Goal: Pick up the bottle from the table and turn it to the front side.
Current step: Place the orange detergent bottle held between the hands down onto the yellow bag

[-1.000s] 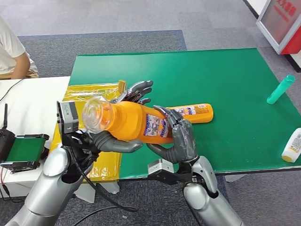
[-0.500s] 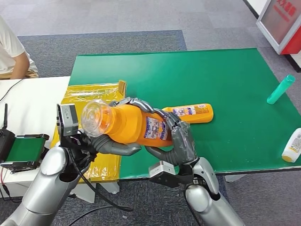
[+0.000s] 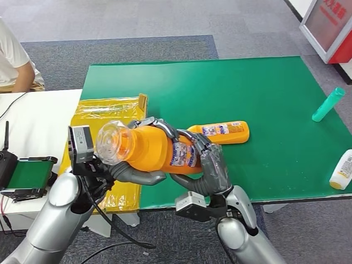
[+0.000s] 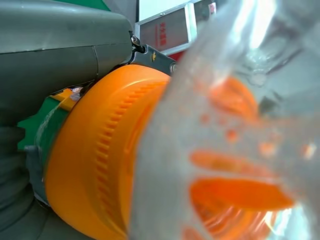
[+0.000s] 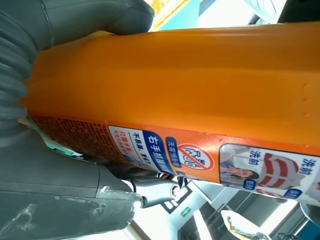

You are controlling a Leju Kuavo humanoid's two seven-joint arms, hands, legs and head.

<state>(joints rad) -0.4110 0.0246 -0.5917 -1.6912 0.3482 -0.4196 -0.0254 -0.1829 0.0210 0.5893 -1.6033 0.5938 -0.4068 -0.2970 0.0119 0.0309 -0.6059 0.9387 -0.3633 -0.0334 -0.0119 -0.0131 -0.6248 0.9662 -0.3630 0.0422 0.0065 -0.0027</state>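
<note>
An orange bottle (image 3: 155, 148) with a clear cap (image 3: 110, 142) is held level above the table's near edge, cap pointing left. My left hand (image 3: 137, 171) wraps its neck end, fingers over the top and thumb beneath. My right hand (image 3: 209, 168) grips the base end, where a blue and white label (image 3: 185, 155) shows. Up close, the left wrist view has the ribbed orange collar (image 4: 98, 160) and the clear cap (image 4: 241, 130). In the right wrist view the orange body (image 5: 181, 80) carries a printed label (image 5: 188, 157), with the grey thumb (image 5: 64, 195) beside it.
A second orange bottle (image 3: 224, 131) lies on the green mat (image 3: 249, 88) just beyond my right hand. A teal tube (image 3: 328, 104) and a white bottle (image 3: 342, 171) lie at the mat's right side. A yellow bag (image 3: 108, 107) lies to the left; a person's arm (image 3: 18, 71) is far left.
My left hand's fingers, spread behind the bottle a second ago, have closed over its top. The bottle has sunk slightly and tilted closer to level.
</note>
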